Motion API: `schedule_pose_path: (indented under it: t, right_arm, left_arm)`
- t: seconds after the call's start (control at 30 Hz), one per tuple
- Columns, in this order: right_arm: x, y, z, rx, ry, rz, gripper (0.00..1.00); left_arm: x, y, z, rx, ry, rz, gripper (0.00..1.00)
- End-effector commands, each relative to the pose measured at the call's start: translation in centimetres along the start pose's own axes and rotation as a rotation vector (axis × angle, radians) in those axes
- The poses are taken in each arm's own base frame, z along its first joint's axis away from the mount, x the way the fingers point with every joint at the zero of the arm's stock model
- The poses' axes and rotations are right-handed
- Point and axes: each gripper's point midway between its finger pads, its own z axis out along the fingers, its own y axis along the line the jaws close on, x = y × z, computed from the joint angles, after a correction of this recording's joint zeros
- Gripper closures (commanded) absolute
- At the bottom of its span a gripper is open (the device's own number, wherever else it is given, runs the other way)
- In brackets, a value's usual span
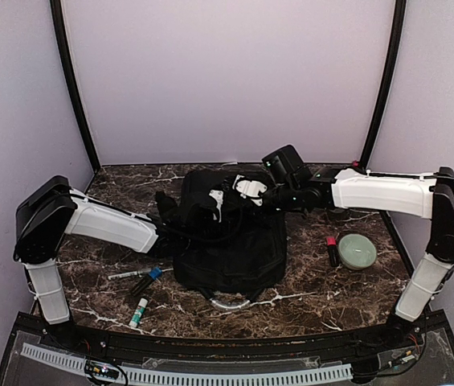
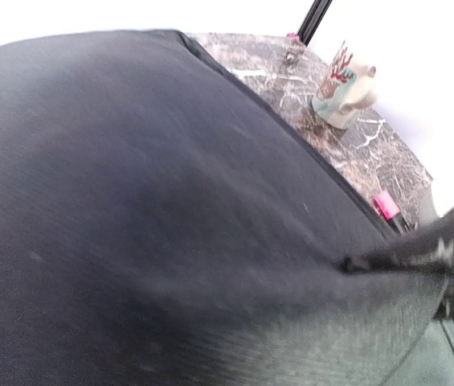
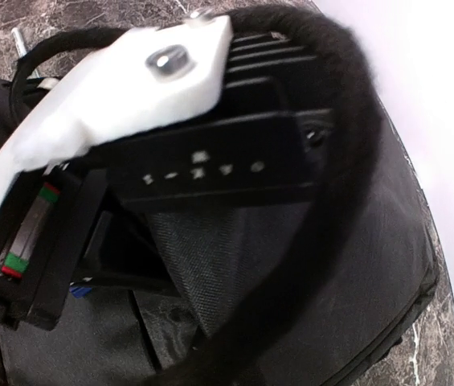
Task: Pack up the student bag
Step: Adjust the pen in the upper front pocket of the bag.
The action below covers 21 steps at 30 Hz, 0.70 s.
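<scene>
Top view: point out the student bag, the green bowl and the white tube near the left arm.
student bag [image 1: 231,249], top view, middle of its front panel.
green bowl [image 1: 357,259], top view, near inner wall.
white tube [image 1: 138,312], top view, mid-body.

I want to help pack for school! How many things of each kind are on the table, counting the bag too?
Black backpack: 1
Green bowl: 1
Pens and marker-like sticks: 4 (white pen, blue-capped marker, green-capped stick, pink-capped stick)
Small white and teal figure: 1
Total: 7
</scene>
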Motion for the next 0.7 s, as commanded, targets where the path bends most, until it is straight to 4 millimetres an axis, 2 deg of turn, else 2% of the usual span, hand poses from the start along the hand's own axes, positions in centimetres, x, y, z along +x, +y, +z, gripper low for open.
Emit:
schedule_pose_path:
  t: [0.0, 0.13, 0.3, 0.4, 0.47, 0.53, 0.67]
  right_arm:
    - [-3.1, -0.2, -2.6, 0.002, -0.112, 0.001, 1.0]
    - [-3.3, -0.4, -2.7, 0.004, -0.119, 0.002, 1.0]
    - [-3.4, -0.4, -2.4, -0.002, -0.116, 0.008, 1.0]
    - [-3.3, -0.5, -2.4, -0.003, -0.114, 0.011, 1.0]
    - [-3.3, -0.4, -2.3, -0.004, -0.112, 0.011, 1.0]
    - [-3.3, -0.5, -2.4, -0.002, -0.113, 0.012, 1.0]
    - [-3.3, -0.6, -2.5, 0.0, -0.115, 0.015, 1.0]
  left_arm:
    - [-5.0, 0.4, 0.3, 0.009, -0.136, 0.063, 1.0]
    - [-5.3, -1.5, -0.2, 0.105, -0.129, 0.074, 0.99]
    - [-5.5, -3.9, -2.9, 0.195, -0.132, 0.116, 0.95]
    - [-4.6, -4.8, -4.5, 0.206, -0.078, 0.163, 0.9]
    - [-3.5, -4.6, -5.3, 0.17, -0.032, 0.189, 0.84]
    - [-2.2, -3.5, -6.0, 0.096, 0.022, 0.194, 0.75]
    - [0.5, -0.3, -7.2, -0.057, 0.118, 0.014, 0.62]
